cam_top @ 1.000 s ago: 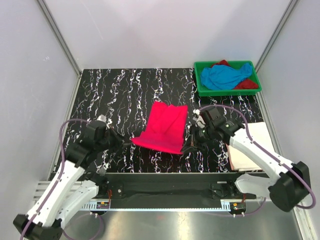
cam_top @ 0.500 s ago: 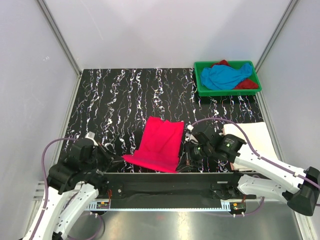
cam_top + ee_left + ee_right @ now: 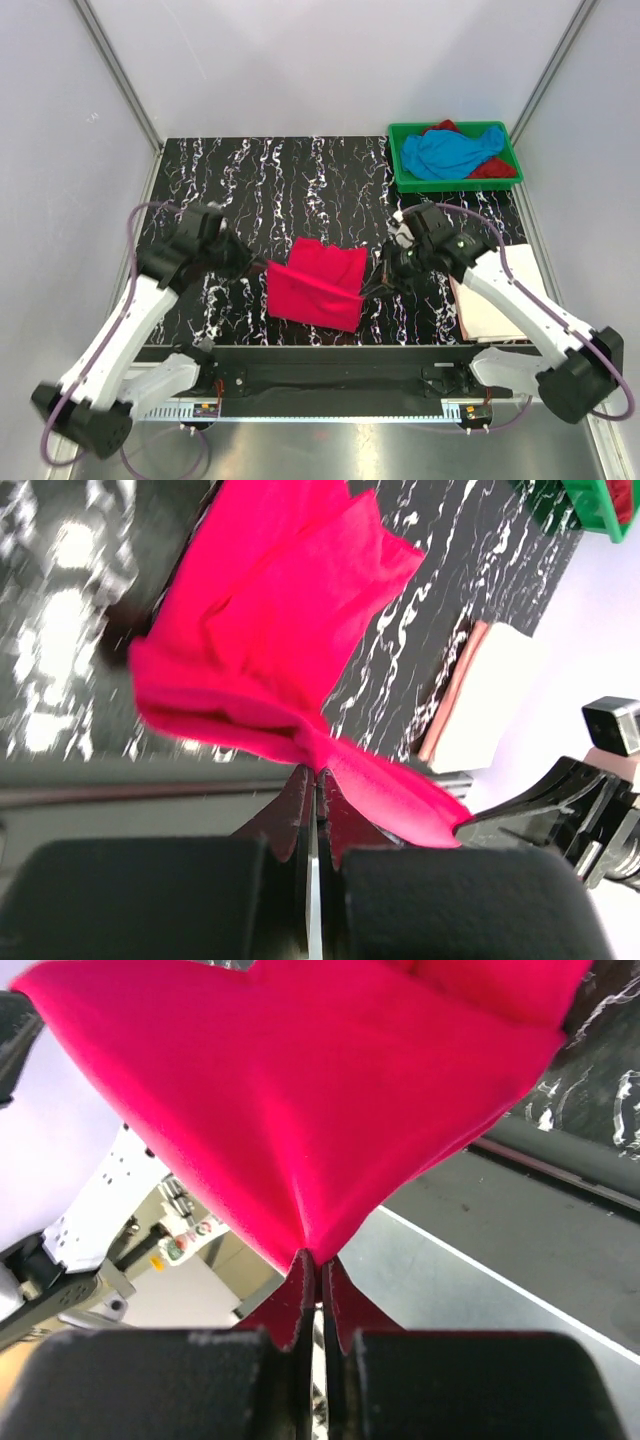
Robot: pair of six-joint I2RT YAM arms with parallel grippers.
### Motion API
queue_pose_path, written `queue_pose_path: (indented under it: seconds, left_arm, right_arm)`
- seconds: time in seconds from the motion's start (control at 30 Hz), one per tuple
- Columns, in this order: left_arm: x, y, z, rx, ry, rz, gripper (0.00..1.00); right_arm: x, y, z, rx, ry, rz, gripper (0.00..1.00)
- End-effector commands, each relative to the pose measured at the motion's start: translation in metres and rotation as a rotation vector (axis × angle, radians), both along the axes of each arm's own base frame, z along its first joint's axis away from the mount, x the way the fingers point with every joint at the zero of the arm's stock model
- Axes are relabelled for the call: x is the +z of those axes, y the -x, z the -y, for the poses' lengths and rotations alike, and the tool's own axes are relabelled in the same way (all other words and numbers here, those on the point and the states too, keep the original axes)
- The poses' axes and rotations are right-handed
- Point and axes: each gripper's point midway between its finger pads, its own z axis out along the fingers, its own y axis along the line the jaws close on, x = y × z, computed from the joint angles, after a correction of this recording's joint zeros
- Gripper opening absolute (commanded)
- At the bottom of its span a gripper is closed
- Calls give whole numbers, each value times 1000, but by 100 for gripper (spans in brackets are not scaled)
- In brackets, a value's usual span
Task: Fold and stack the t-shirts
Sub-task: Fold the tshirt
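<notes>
**Camera arrangement.** The top external view comes from a fixed camera high behind the two arm bases. It looks steeply down and forward over the whole marbled black tabletop (image 3: pixel 250 180), from far enough to take in both arms and the surrounding walls. The left wrist view sits just behind the left pincer (image 3: pixel 312 775) and looks along its fingers at very close range, across the tabletop toward the right side, with the frame rolled. The right wrist view sits just behind the right pincer (image 3: pixel 318 1258) and faces the tabletop's near edge. All three views share the hot pink t-shirt (image 3: pixel 318 285). The top and left wrist views also share the green tray (image 3: pixel 455 184).
</notes>
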Motion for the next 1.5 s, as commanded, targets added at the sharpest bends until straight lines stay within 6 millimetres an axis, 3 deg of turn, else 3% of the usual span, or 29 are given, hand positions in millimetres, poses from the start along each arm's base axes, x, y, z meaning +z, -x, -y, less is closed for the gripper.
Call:
queue_pose_path:
  seconds: [0.0,0.27,0.3,0.37,0.43,0.47,0.5,0.53,0.57,0.6,0.63,0.67,0.7,0.77,0.83,0.87,0.93,0.97,1.0,1.03,1.07,1.1,1.13,1.17,1.2,1.23,1.27,1.3,1.47]
  left_arm:
    - [28,-56,21,-59,4,151,0]
    - [13,-149,45,-91,1,131,0]
    - [4,-167,49,-111,-14,118,0]
    - [-22,-191,47,-106,-49,71,0]
    - [-25,-216,50,-125,-54,96,2]
    - [-32,-227,46,-119,-62,78,4]
    - [-49,-247,54,-159,-62,64,6]
    - [-60,-257,54,-164,-75,44,9]
    - [-68,-270,56,-174,-75,52,15]
    - [-78,-291,64,-213,-79,80,23]
    - [-85,-299,62,-217,-110,75,38]
    - [-104,-309,61,-231,-139,56,40]
    - [-80,-327,64,-264,-152,147,41]
    - [-61,-344,57,-258,-209,227,48]
    - [-31,-357,44,-243,-246,310,49]
    - [-10,-355,40,-240,-249,358,50]
    - [-7,-344,33,-283,-260,381,51]
    - [9,-331,37,-345,-240,428,53]
    - [-12,-314,34,-378,-241,373,54]
    - [-18,-302,33,-408,-234,359,54]
    - [-8,-286,35,-467,-227,403,54]
    - [-37,-267,30,-489,-229,344,55]
    - [-43,-255,29,-506,-229,343,57]
    - [-33,-242,28,-518,-225,378,57]
    - [-56,-226,24,-519,-219,338,57]
    - [-59,-216,22,-512,-214,333,56]
    - [-47,-205,25,-502,-183,363,54]
    - [-61,-192,24,-495,-165,352,52]
    - [-44,-139,41,-502,-21,397,41]
  right_arm:
    - [7,-13,4,61,-54,-32,0]
    - [-9,-100,25,-15,-101,-51,0]
    - [-21,-115,30,-36,-96,-85,0]
    - [-22,-142,31,-35,-96,-41,0]
    - [-48,-167,32,-52,-97,-84,1]
    - [-47,-179,31,-48,-119,-79,2]
    - [-65,-190,32,-59,-103,-115,4]
    - [-73,-203,35,-75,-75,-85,10]
    - [-69,-218,36,-81,-69,-56,21]
    - [-78,-225,36,-78,-54,-75,37]
    - [-83,-229,41,-80,-4,-70,39]
    - [-78,-242,45,-84,30,-13,43]
    - [-83,-243,51,-89,72,-25,54]
    - [-82,-259,68,-86,162,38,56]
    - [-92,-259,80,-67,253,40,57]
    - [-91,-262,87,-71,290,59,59]
    - [-94,-263,97,-69,355,90,63]
    - [-95,-259,100,-69,360,90,63]
    - [-96,-256,96,-61,342,88,64]
    - [-100,-249,89,-51,292,67,66]
    - [-99,-246,85,-46,265,69,68]
    - [-100,-243,79,-36,249,71,70]
    - [-103,-244,75,-24,244,91,72]
    - [-105,-239,75,-15,251,90,73]
    - [-106,-239,73,-9,271,117,73]
    - [-108,-234,72,-4,280,118,72]
    - [-100,-233,71,-4,276,140,69]
    - [-97,-231,69,-4,268,151,67]
    - [-86,-195,42,49,209,130,52]
